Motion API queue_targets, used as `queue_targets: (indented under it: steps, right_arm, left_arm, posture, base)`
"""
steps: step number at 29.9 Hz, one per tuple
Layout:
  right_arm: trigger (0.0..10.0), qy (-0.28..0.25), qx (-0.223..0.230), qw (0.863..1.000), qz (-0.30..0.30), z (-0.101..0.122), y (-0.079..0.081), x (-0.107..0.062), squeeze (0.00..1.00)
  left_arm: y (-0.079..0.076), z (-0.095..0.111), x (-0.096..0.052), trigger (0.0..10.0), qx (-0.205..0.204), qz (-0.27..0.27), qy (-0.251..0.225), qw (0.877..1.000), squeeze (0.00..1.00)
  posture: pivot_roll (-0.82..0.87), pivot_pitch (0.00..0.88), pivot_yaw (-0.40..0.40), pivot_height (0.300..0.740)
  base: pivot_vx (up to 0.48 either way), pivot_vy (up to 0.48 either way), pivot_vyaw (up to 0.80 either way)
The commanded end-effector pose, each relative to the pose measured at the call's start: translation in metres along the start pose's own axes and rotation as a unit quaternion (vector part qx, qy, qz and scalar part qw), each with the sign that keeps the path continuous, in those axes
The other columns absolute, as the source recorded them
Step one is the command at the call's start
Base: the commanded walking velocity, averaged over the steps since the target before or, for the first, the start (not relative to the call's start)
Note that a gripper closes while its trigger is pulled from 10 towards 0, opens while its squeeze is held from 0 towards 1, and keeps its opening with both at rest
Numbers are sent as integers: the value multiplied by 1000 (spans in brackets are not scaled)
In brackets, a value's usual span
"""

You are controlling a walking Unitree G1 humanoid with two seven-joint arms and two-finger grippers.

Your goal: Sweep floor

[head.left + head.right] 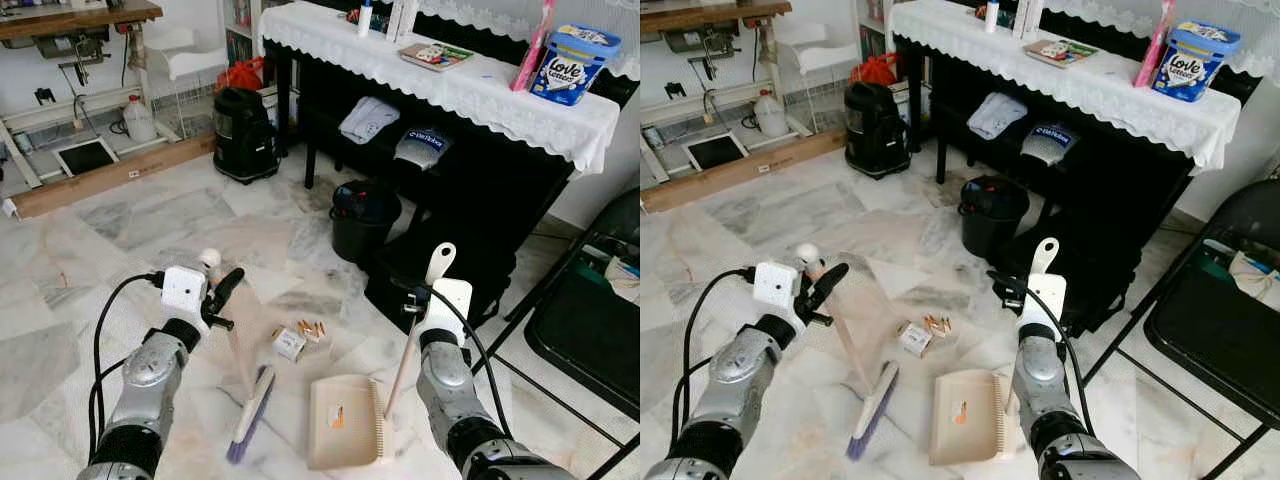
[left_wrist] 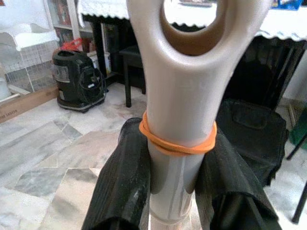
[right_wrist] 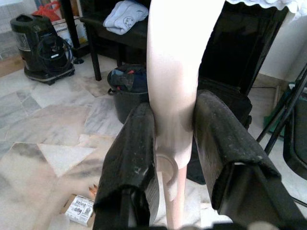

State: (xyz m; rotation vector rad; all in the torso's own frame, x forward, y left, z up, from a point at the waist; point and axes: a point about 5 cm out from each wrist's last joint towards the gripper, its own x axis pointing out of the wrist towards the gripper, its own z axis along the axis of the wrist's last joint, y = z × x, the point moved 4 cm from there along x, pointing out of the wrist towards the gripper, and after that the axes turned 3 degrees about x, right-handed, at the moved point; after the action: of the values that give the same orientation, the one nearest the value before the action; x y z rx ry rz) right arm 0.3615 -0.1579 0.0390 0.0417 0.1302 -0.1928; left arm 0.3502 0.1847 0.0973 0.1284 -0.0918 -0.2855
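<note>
both jaws clamped: left gripper (image 1: 222, 296) on broom (image 1: 245, 395), right gripper (image 3: 180, 143) on dustpan (image 1: 345, 420); hasty sweeping could scatter litter (image 1: 300, 336) beyond the pan.

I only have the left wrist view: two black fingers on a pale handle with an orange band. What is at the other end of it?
Observer: A broom, its purple bristles resting on the marble floor.
Operator: Where is the dirt?
Observer: A small box and some orange bits lie just beyond the bristles.
Operator: And the dustpan?
Observer: The dustpan sits flat beside the broom, on its right. The right pincer grips its long handle.
Operator: Anything in the way?
Observer: A black bin stands farther ahead, by the draped table.
</note>
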Motion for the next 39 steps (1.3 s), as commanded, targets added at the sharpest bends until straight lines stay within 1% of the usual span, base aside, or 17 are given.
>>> queue_targets:
  steps: [1, 5, 9, 11, 15, 16, 19, 22, 24, 26, 29, 33, 36, 39]
  right_arm:
    - [10000, -9, 3, 1000, -5, 6, -3, 3, 0]
    - [10000, -9, 2, 1000, -2, 6, -1, 3, 0]
    - [10000, -9, 1, 1000, -2, 6, -1, 3, 0]
    - [10000, -10, 0, 1000, -3, 6, -2, 3, 0]
    - [10000, -11, -2, 1000, -6, 5, -3, 2, 0]
    - [10000, -10, -5, 1000, -7, 4, -3, 1, 0]
    - [10000, -7, -13, 1000, -6, 3, -3, 1, 0]
    - [10000, -7, -16, 1000, -9, 3, -4, 2, 0]
    - [10000, -6, -23, 1000, -10, 4, -5, 3, 0]
    - [10000, -5, -26, 1000, -11, 4, -5, 3, 0]
    - [10000, 12, -31, 999, -17, -3, -8, 2, 0]
    - [10000, 53, -12, 998, -33, -21, -14, -4, 0]
    - [10000, 62, -22, 997, -31, -26, -14, -7, 0]
    - [10000, 70, -29, 996, -36, -31, -18, -9, 0]
  left_arm:
    - [6, 21, 3, 10000, -7, 14, -42, 999, 0]
    - [12, 40, 5, 10000, -18, 46, -81, 996, 0]
    - [16, 50, 6, 10000, -26, 72, -103, 992, 0]
    - [19, 55, 6, 10000, -15, 94, -113, 989, 0]
    - [19, 52, 7, 10000, -7, 105, -109, 989, 0]
    - [20, 49, 7, 10000, 1, 111, -102, 989, 0]
    - [20, 43, 7, 10000, 4, 117, -92, 989, 0]
    - [20, 38, 7, 10000, 4, 120, -84, 989, 0]
    - [19, 31, 5, 10000, 0, 126, -74, 989, 0]
    - [19, 30, 5, 10000, 0, 127, -72, 989, 0]
    - [18, 24, 4, 10000, 1, 131, -63, 989, 0]
    - [19, 20, 2, 10000, 1, 135, -57, 989, 0]
    - [21, 19, 0, 10000, 2, 138, -57, 989, 0]
    - [22, 20, 0, 10000, 2, 142, -58, 988, 0]
  posture:
    - [22, 2, -105, 740]
    - [23, 1, -106, 740]
    - [20, 0, -106, 740]
    - [16, 0, -104, 740]
    - [14, 0, -104, 740]
    - [13, 0, -102, 740]
    - [10, 0, -102, 740]
    - [9, 0, -100, 740]
    - [7, 0, -100, 740]
    - [7, 0, -100, 740]
    - [12, 4, -102, 740]
    - [21, 15, -99, 740]
    - [24, 19, -96, 740]
    - [30, 22, -93, 740]
  base:
    - [0, 0, 0]
    - [0, 0, 0]
    - [0, 0, 0]
    - [0, 0, 0]
    - [0, 0, 0]
    - [0, 0, 0]
    - [0, 0, 0]
    - [0, 0, 0]
    - [0, 0, 0]
    - [0, 0, 0]
    - [0, 0, 0]
    - [0, 0, 0]
    - [0, 0, 0]
    - [0, 0, 0]
